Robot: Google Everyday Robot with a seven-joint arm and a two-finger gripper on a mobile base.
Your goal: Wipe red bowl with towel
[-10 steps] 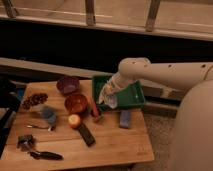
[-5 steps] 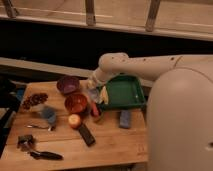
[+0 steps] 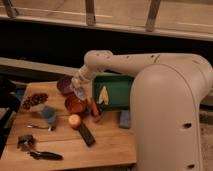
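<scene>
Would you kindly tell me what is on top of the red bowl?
The pincer, shut on the towel, sits over the far rim of the red bowl. The bowl's inside beneath the towel is hidden.

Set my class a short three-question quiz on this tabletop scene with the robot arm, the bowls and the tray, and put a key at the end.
1. The gripper is at the far rim of the red bowl. What is it shut on? A the towel; B a bottle; C a plate.
2. True or false: the purple bowl stands beside the red bowl, not inside it.
3. Fill in: the yellow thing lies in the green ____.
Key: 1 A; 2 true; 3 tray.
</scene>
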